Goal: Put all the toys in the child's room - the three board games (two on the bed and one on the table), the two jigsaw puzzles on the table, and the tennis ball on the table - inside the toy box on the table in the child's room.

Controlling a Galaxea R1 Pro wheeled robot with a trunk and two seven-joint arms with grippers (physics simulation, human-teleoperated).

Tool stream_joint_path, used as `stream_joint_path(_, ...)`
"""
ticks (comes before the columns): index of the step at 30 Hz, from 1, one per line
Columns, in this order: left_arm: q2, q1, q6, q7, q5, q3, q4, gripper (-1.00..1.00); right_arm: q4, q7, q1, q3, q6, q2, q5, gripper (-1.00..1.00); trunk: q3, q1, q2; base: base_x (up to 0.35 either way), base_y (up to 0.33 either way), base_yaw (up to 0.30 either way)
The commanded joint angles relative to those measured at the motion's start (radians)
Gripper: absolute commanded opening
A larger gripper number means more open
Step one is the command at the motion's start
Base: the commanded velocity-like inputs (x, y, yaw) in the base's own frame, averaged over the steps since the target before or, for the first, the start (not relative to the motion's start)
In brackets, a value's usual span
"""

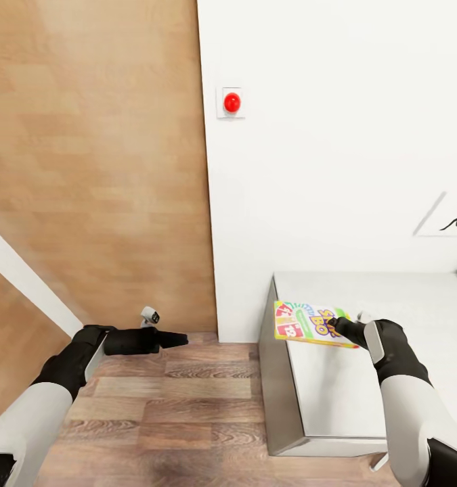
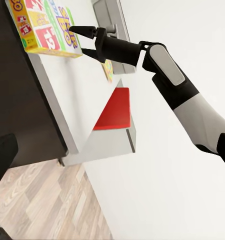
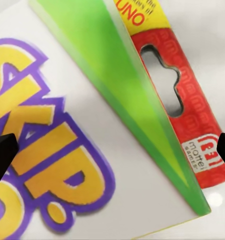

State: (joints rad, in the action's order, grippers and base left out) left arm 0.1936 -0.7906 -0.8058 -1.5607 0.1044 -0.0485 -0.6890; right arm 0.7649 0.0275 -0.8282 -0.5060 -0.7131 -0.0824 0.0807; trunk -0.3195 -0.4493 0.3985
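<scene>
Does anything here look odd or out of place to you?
Yes: the Skip-Bo board game is not lying flat. The right tool pinches one end, and the box juts out past the edge of the white table, over the wood floor.

Both arms: white forearm shells, matte black wrist sections, black tapered two-finger grippers. Left gripper (image 1: 177,339) has a small grey-white camera module above the wrist. Right gripper (image 1: 334,327) wrist carries a light grey oblong side panel.
</scene>
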Motion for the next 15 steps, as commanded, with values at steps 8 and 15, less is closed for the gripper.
stream_joint_path(8,0.001,-0.001,-0.011,-0.001,0.007,-0.005,0.0,1.0,-0.002,0.002,0.0,-0.002,-0.003,0.0,0.027,1.0,-0.002,-0.001,0.002,0.0,0.062,0.0)
stream_joint_path(15,0.001,-0.001,-0.01,-0.001,0.007,-0.005,0.0,1.0,-0.002,0.002,0.0,-0.002,-0.002,-0.003,0.027,1.0,-0.002,-0.001,0.002,0.0,0.056,0.0)
